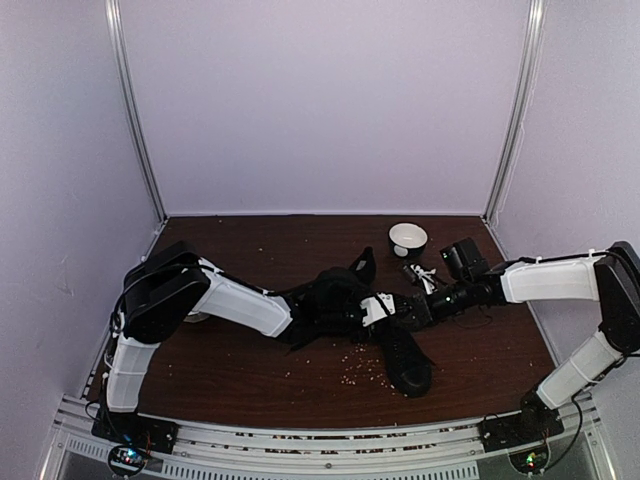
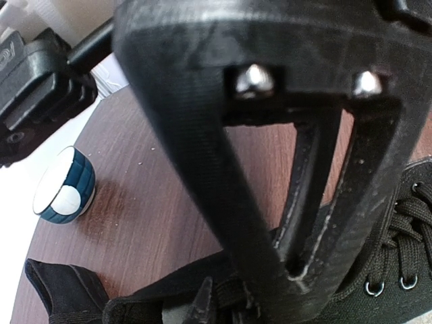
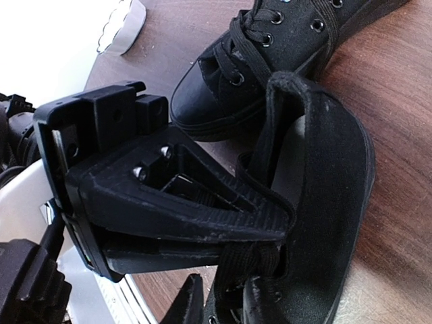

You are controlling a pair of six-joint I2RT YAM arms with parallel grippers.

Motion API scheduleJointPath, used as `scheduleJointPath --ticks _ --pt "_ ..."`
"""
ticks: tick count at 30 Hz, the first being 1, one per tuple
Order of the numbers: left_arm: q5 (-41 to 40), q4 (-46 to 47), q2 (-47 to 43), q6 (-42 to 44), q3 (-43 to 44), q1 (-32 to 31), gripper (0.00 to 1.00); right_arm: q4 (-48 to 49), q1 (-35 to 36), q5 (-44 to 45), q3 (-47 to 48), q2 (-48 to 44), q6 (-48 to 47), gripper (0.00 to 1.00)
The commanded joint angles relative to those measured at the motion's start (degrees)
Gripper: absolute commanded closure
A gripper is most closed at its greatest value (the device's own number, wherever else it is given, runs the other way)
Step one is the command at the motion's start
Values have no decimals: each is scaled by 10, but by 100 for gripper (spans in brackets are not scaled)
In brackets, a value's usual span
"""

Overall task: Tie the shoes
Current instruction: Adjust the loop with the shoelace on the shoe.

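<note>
Shoes lie side by side at the centre of the table, one toe pointing near. We see the left gripper pinched shut at one, the right gripper on what looks like a lace. We judge them light, soft, apt to slide; limp laces want pinching near their ends.

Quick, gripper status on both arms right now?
Left gripper: closed, next to the laces; whether it pinches anything cannot be told.
Right gripper: at the opening of a shoe; open or closed cannot be told.
</note>
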Motion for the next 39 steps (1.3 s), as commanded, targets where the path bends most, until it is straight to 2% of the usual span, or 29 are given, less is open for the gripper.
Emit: scheduleJointPath --ticks 1,5,6,10,17,21,39 --pt "9 13 -19 -4 14 -2 94 2 4 14 12 8 -8 84" --pt "8 12 -20 -4 14 -2 93 3 4 17 9 7 -7 99" --pt "9 10 -20 -4 14 -2 92 3 3 19 9 6 -7 100" --pt "24 -20 -35 15 14 2 80 3 -10 19 4 -10 -6 100" --pt "46 -97 -54 103 13 5 57 -9 -18 -2 7 -23 -19 100" --pt "56 -128 -56 127 30 6 47 -16 -18 -14 10 -22 -26 100" --pt "111 -177 -18 107 95 23 51 -51 -18 -11 30 -40 -42 100"
